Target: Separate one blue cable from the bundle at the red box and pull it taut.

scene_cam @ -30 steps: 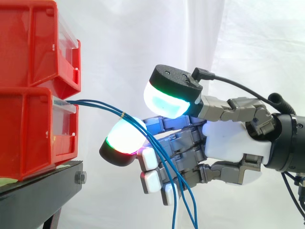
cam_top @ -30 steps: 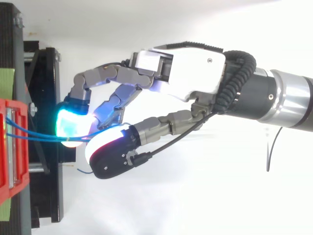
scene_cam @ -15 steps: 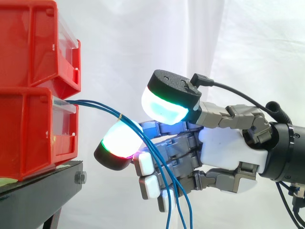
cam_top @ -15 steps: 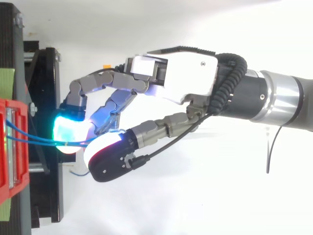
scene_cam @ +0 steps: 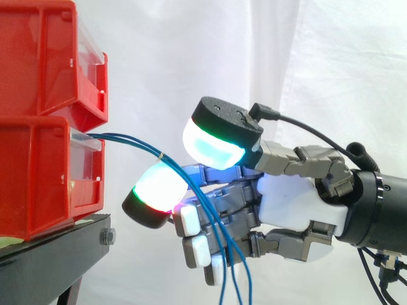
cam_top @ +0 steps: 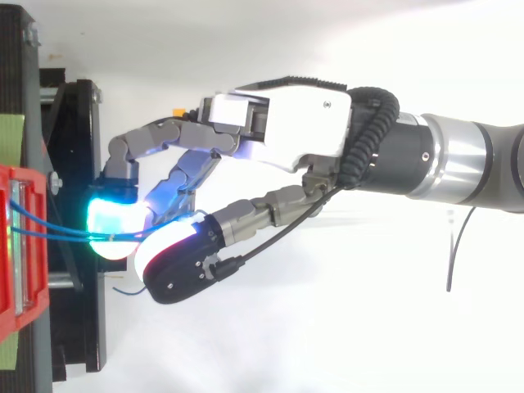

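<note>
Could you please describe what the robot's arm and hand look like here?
The hand has a white palm shell and grey, blocky fingers. One thick, black-backed fingertip pad glows cyan with a green rim; another glows white with red and green edges. The lower fingertips are small white blocks. The arm is black at the wrist, with a silver band behind it.

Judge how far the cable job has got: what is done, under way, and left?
Done: the hand is at the blue cables leaving the lower red bin. Under way: the bundle drapes across the hand, with no cable singled out. Left: separate one and pull it taut; all sag downward now.
</note>
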{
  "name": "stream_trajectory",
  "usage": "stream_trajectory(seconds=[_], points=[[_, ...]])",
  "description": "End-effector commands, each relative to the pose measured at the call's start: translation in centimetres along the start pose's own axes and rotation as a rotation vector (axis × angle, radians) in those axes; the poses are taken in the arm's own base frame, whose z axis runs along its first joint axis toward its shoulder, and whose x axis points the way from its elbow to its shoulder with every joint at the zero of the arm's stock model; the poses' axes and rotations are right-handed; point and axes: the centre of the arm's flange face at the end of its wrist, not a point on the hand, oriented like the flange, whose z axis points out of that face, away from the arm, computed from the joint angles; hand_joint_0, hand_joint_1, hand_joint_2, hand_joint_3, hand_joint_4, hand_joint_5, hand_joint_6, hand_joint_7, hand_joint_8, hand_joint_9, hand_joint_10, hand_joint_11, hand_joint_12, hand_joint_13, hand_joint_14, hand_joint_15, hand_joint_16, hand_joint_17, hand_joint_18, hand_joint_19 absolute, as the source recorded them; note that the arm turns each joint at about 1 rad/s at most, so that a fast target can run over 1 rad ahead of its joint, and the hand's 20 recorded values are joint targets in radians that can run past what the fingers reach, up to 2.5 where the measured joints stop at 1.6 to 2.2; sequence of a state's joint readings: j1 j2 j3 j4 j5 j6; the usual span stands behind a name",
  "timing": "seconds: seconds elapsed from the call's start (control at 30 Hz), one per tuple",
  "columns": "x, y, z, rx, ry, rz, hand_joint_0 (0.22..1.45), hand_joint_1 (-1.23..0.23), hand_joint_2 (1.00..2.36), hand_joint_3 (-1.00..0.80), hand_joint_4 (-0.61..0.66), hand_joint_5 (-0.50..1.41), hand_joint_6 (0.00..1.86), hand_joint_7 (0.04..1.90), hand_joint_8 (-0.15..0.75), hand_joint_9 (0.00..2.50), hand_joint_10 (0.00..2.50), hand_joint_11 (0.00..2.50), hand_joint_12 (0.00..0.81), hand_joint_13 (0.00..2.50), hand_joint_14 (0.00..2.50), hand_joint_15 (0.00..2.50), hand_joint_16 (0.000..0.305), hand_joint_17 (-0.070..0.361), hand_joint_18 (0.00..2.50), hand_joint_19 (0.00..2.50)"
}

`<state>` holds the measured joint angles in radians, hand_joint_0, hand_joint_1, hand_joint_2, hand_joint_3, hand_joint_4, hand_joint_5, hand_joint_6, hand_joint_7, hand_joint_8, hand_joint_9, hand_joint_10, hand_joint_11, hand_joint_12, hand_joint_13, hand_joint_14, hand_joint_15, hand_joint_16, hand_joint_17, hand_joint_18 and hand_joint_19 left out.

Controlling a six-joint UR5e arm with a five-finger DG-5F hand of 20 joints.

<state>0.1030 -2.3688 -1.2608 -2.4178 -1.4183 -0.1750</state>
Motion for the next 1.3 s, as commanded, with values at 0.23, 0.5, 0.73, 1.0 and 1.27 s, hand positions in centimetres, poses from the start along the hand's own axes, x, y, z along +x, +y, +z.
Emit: stream_trajectory(seconds=[0.23,0.5,0.73,1.0,1.27], points=[[-0.15,0.4,0.33,-0.005,0.009,0.0,0.71,-0.68,1.02,-0.25,0.27,-0.12,0.54,1.27,0.39,0.98,0.02,0.81,0.44,1.1,0.03,0.72,0.067,0.15,0.99,0.8],[-0.29,0.21,0.25,-0.003,0.014,0.003,0.72,-0.7,1.02,-0.24,0.26,-0.16,0.66,1.09,0.386,0.97,0.02,0.85,0.442,1.11,0.02,0.74,0.067,0.15,1.0,0.81],[-0.31,0.32,0.27,-0.005,0.014,0.004,0.69,-0.75,1.01,-0.28,0.25,-0.19,0.8,0.92,0.389,0.97,0.02,0.91,0.446,1.12,0.03,0.75,0.067,0.152,1.02,0.82],[-0.31,0.32,0.27,-0.005,0.014,0.004,0.68,-0.74,1.01,-0.33,0.25,-0.2,0.84,0.88,0.399,0.98,0.02,0.94,0.452,1.15,0.03,0.78,0.068,0.153,1.05,0.81],[-0.42,0.25,0.3,-0.004,0.012,0.003,0.69,-0.8,1.02,-0.14,0.08,-0.21,0.94,0.99,0.399,1.02,0.02,1.11,0.45,1.18,0.03,0.82,0.067,0.151,1.1,0.83]])
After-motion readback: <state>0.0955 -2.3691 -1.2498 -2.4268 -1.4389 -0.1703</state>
